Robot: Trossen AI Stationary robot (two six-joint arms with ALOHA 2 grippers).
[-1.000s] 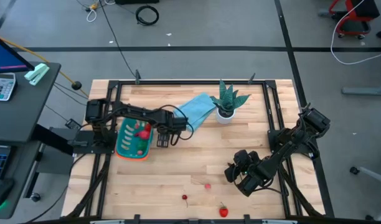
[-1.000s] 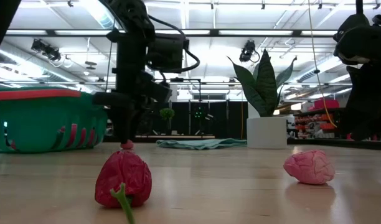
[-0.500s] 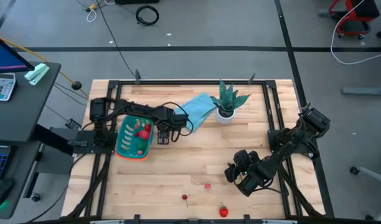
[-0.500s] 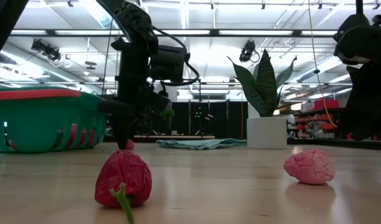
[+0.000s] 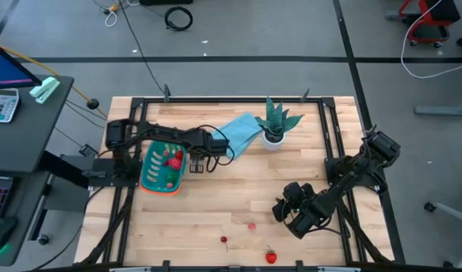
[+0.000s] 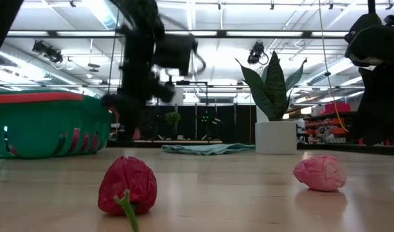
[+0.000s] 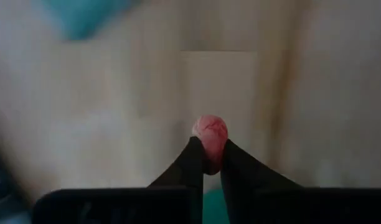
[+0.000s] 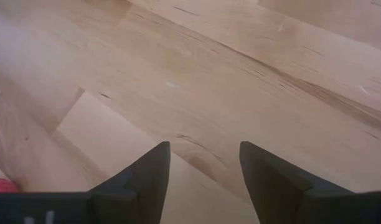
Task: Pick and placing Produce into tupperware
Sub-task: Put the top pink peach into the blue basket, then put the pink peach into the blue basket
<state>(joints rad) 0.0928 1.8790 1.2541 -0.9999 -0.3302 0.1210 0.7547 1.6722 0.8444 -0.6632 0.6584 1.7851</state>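
The teal tupperware (image 5: 149,178) with an orange rim sits at the table's left and holds several red and pink produce pieces (image 5: 171,159). My left gripper (image 5: 194,164) is just beside its right wall, shut on a small pink-red produce piece (image 7: 210,132). Three loose pieces lie near the front edge: a pink one (image 5: 252,225), a small red one (image 5: 224,240) and a red one (image 5: 271,257). My right gripper (image 5: 294,216) hovers open at the front right, with only bare wood between its fingers (image 8: 147,174). My left gripper pinches the small pink-red piece between its two fingers, which grip its lower half (image 7: 209,149). The rounded top sticks out past the fingertips (image 7: 192,155). The fingers point down from above. In the low view the piece (image 6: 135,133) shows a little above the tabletop.
A light blue folded cloth (image 5: 239,134) and a spiky green potted plant (image 5: 274,123) stand at the back centre. A black metal frame (image 5: 231,98) runs around the table. Bare wood lies between the tupperware and the loose pieces.
My left gripper has shut on the small pink-red piece on the wood beside the tupperware. It has risen with it, blurred by motion, drifting slightly toward the far edge. The piece has come up off the table.
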